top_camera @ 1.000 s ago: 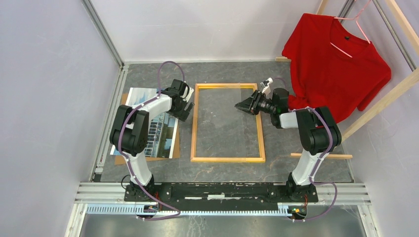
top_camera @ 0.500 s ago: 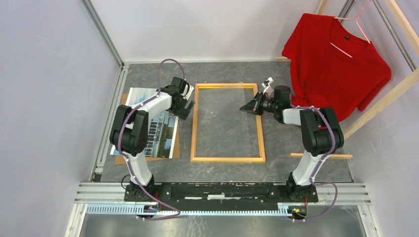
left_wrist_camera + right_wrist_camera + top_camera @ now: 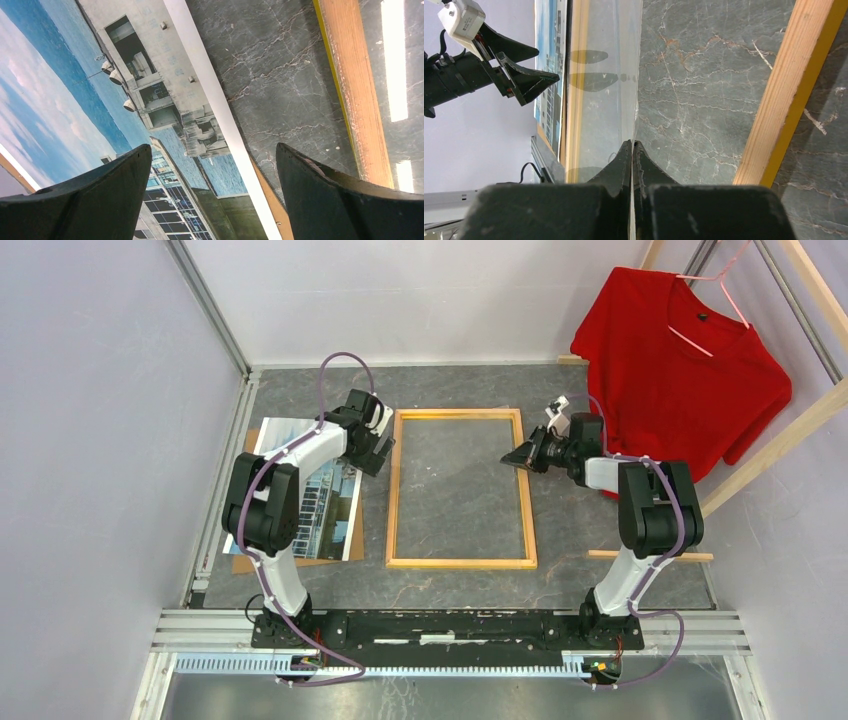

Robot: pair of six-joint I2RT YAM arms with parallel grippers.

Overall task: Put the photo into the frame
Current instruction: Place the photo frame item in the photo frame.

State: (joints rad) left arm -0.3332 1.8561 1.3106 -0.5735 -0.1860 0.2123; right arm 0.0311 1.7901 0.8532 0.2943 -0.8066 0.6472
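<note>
At the print side, left jaws gape wide with nothing in them: one finger hangs over the photo (image 3: 75,75), which lies face up on a brown backing panel (image 3: 272,202), the other over bare worktop (image 3: 280,75) between print and frame (image 3: 460,562). Over on the far rail, right jaws are pinched tight on the edge of a clear pane (image 3: 604,100), seen edge-on. The frame lies flat, wood side up, its rail just beside those jaws.

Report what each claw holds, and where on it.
Right claw pinches a clear pane by its edge. Left claw is open above the photo, holding nothing.
</note>
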